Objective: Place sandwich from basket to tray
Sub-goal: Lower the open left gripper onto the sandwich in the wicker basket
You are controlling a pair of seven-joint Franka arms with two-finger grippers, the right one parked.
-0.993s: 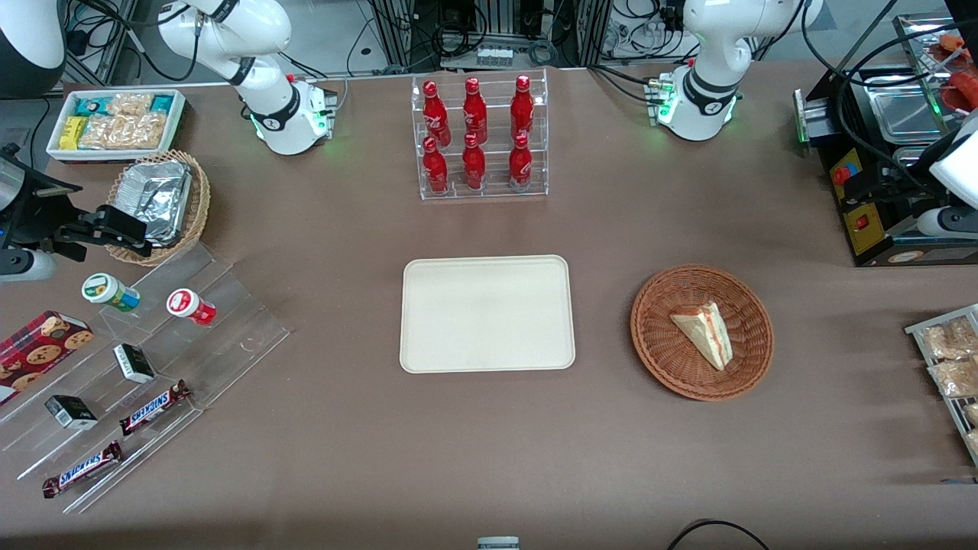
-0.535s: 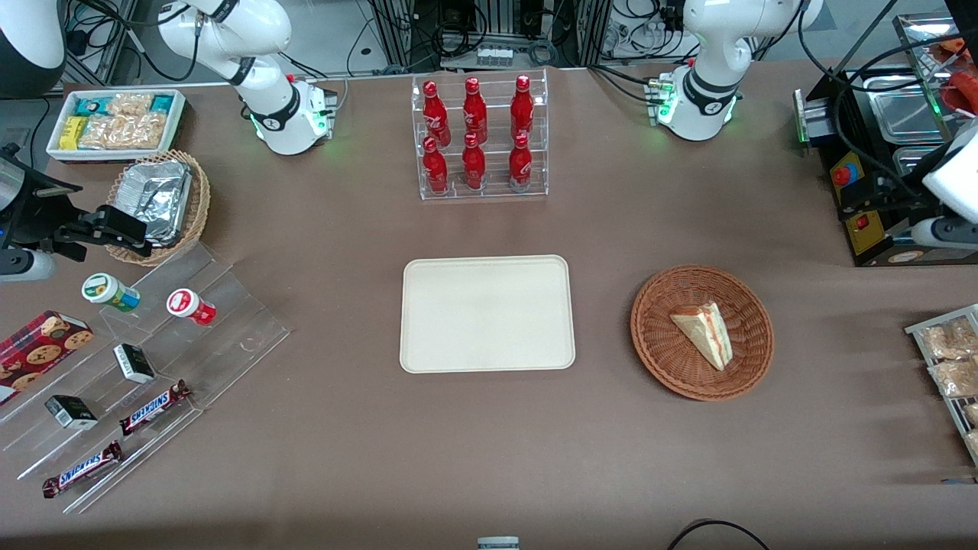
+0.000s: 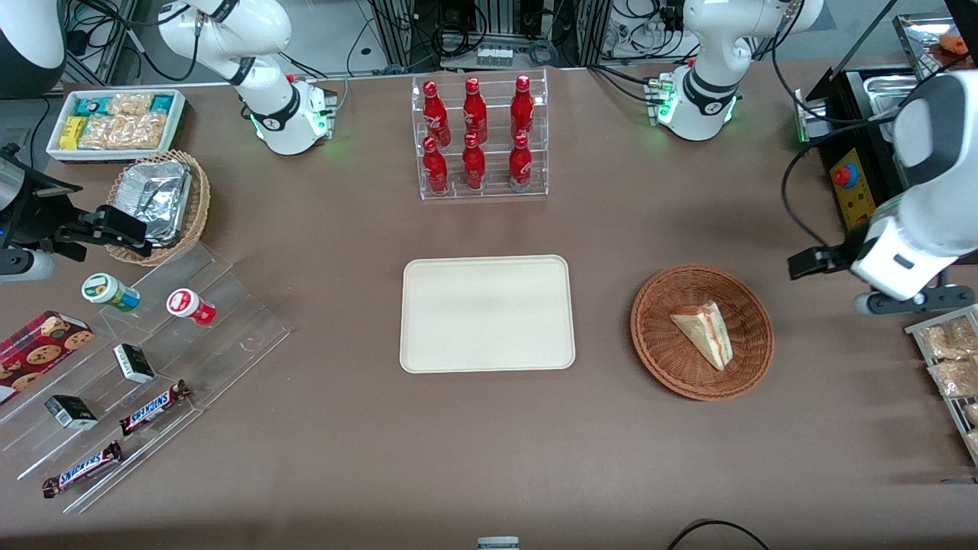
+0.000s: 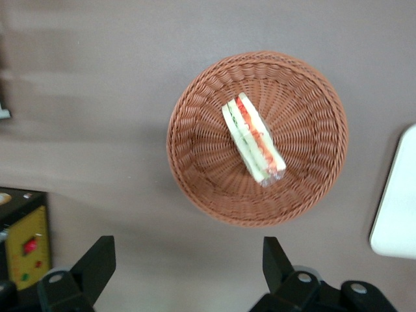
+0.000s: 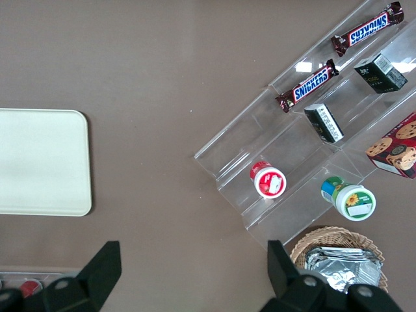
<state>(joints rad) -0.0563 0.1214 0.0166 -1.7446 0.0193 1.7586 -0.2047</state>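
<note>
Sandwich [image 3: 704,332] is lying in the reddish-brown wicker basket [image 3: 663,355], resting on the basket floor slightly off centre, toward the working arm's end of the bench [image 3: 344,428]. In the front view its long axis is running from about 11 o'clock to 5 o'clock, with the broad end at 11 o'clock and the pointed end at 5 o'clock. The wedge is showing pale tan bread with a red-orange and green filling strip along one long edge, and it appears to be wrapped in clear film. The gripper [image 4: 185,273] is hovering above the bench just outside the basket rim, toward the working arm's end; in the front view it is standing at roughly 2 o'clock from the sandwich. Its fingers [image 4: 97,263] are standing spread wide and are holding nothing. The coming move is judged to call for travel over the basket and a turn of the wrist so that the fingers close across the wedge's short width. The cream-white tray [image 3: 487,313] is lying well apart at 9 o'clock from the basket, bare.
</note>
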